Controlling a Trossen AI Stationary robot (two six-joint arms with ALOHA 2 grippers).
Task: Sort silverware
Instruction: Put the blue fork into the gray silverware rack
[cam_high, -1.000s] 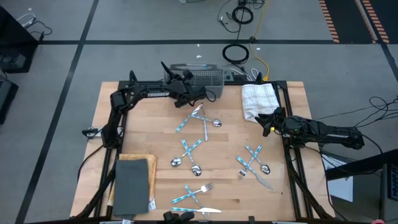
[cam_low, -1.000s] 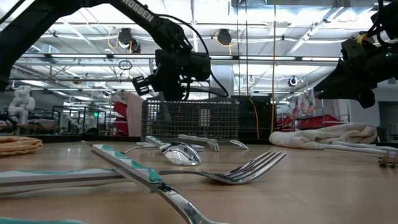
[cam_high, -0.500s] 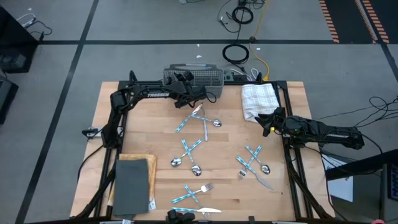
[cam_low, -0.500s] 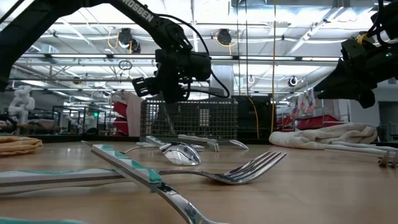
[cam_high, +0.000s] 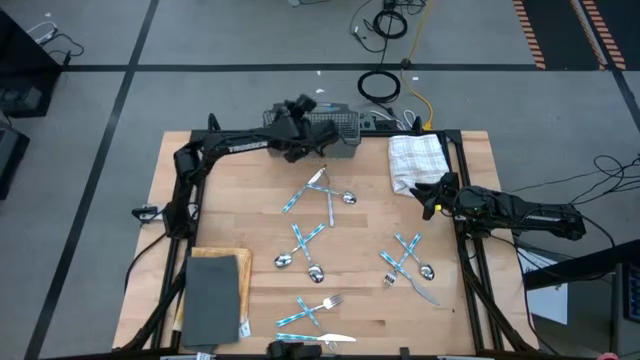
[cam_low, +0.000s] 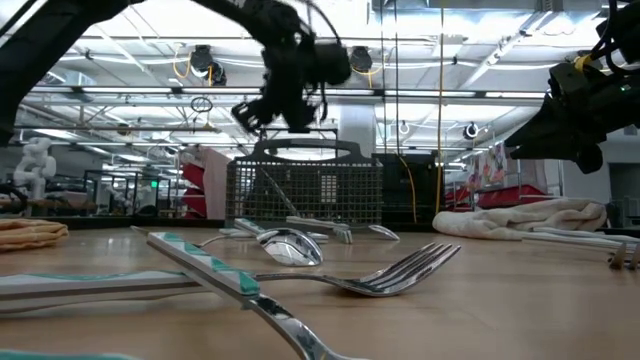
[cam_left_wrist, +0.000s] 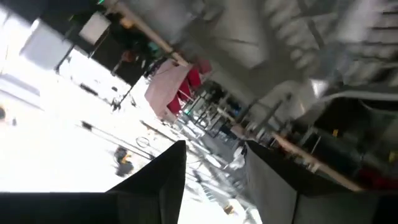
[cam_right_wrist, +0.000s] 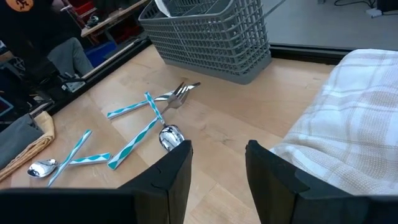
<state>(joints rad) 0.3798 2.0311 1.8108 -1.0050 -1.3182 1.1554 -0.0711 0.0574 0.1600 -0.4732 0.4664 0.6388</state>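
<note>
Closest to the table's front edge, a fork (cam_high: 328, 301) and a knife (cam_high: 330, 338) of the silverware lie flat beside a dark grey slab (cam_high: 213, 296) resting on a folded tan cloth (cam_low: 28, 233). Further in, more blue-and-white handled pieces are scattered over the wooden table (cam_high: 240, 215): a crossed pair of spoons (cam_high: 303, 250) at the middle, another cluster (cam_high: 408, 259) toward the right, and a fork and spoon (cam_right_wrist: 163, 102) just short of the basket. On the right, the right gripper (cam_high: 425, 197) hangs beside a white checked towel (cam_high: 415, 158), its fingers (cam_right_wrist: 174, 171) apart with nothing between them. At the far edge stands the grey mesh basket (cam_low: 305, 190), with a utensil leaning inside it. The left gripper (cam_low: 272, 112) hovers above that basket, fingers (cam_left_wrist: 165, 180) spread and empty. White lettering runs along the left arm (cam_high: 240, 146), reading TROSSEN.
</note>
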